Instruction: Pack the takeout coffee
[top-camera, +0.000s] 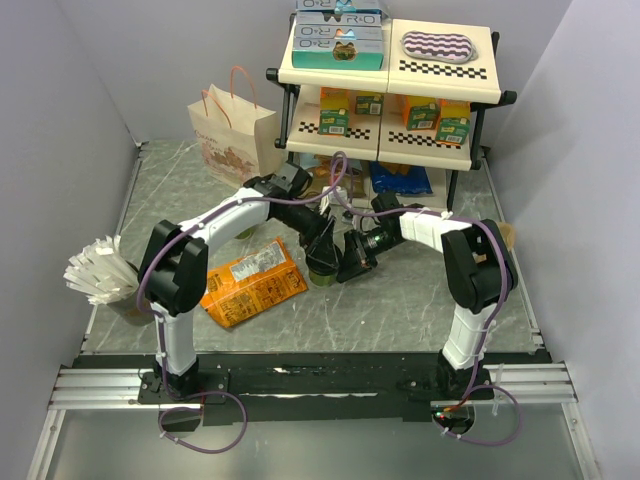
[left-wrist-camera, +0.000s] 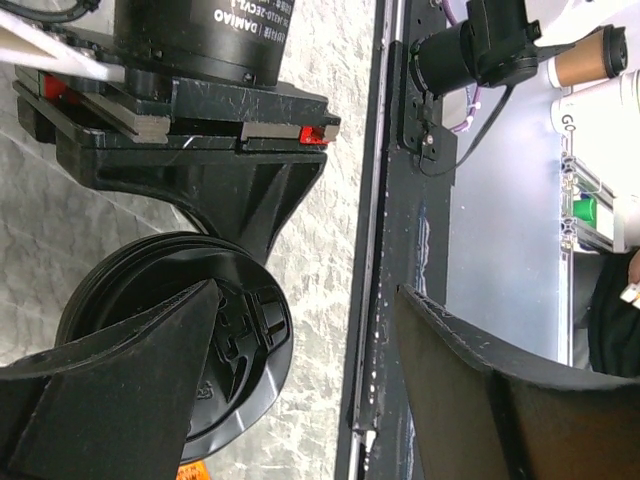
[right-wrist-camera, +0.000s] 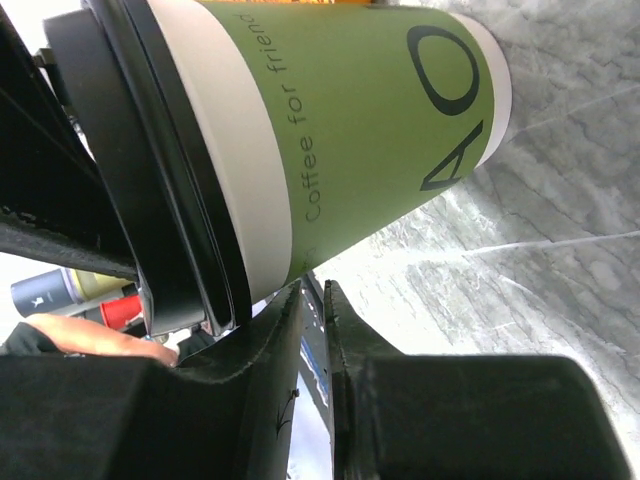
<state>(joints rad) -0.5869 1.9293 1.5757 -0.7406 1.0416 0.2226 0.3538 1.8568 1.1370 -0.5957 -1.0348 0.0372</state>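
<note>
The takeout coffee (top-camera: 322, 271) is a green paper cup with a black lid, standing upright mid-table. The left wrist view looks down on its lid (left-wrist-camera: 240, 330). My left gripper (top-camera: 322, 245) hovers just above it, open (left-wrist-camera: 308, 295), with one finger (left-wrist-camera: 120, 380) over the lid and the other off to the side. The right wrist view shows the cup's green side (right-wrist-camera: 370, 130), printed "Coffee for friend". My right gripper (top-camera: 350, 258) is beside the cup, and its fingers (right-wrist-camera: 315, 290) are shut on nothing, touching or nearly touching the cup wall just below the lid.
A white paper bag with pink handles (top-camera: 235, 130) stands at the back left. A three-tier shelf of boxes (top-camera: 390, 90) and packets is at the back. An orange snack packet (top-camera: 252, 283) lies left of the cup. A holder of white cutlery (top-camera: 100, 270) is at the left edge.
</note>
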